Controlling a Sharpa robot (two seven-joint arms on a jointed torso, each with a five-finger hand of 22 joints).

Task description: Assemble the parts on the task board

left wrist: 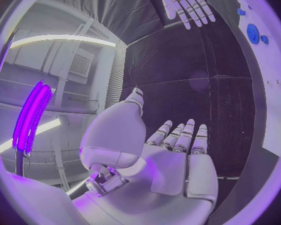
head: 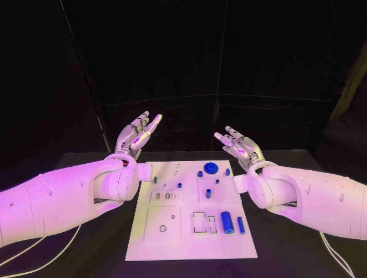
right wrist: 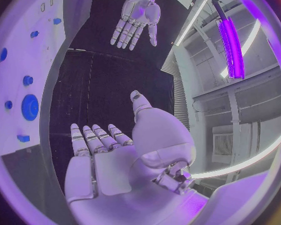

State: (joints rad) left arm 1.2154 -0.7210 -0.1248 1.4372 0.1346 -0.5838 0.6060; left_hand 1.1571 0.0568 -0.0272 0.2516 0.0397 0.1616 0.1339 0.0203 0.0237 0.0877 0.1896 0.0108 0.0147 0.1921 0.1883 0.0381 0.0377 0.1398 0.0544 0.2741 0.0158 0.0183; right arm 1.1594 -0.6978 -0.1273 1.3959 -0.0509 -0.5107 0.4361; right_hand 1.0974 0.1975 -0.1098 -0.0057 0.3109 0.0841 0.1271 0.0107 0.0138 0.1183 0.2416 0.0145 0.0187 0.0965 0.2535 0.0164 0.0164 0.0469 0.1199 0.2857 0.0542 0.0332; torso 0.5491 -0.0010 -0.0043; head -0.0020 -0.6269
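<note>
Task board (head: 150, 243), the white plate, lies flat in the lower middle of my head view on the black tabletop (head: 83, 168), running from the bottom of the frame up toward its centre. Small blue parts sit on its right half: a round blue disc (head: 211, 167) near the top edge with a tiny blue piece (head: 200, 174) just beside it, a thick blue cylinder (head: 226, 222) lower down, and a thin blue pin (head: 241, 225) right next to that cylinder. A few more little blue bits are scattered across the middle of the board; they are too small for me to tell their shapes.

I see the left robot hand (head: 138, 135) raised above the far left corner of the board, upper left of centre, palm facing inward, fingers straight and spread, holding nothing. The right robot hand (head: 240, 145) mirrors it upper right of centre, also lifted off the tabletop, fingers apart and empty. Neither touches the board or any part.

In the left wrist view the left robot hand's fingers (left wrist: 178, 137) lie extended side by side, with the board's edge and the blue disc curving along the right rim. The right wrist view shows the same flat, empty palm, with the board along the left rim.
</note>
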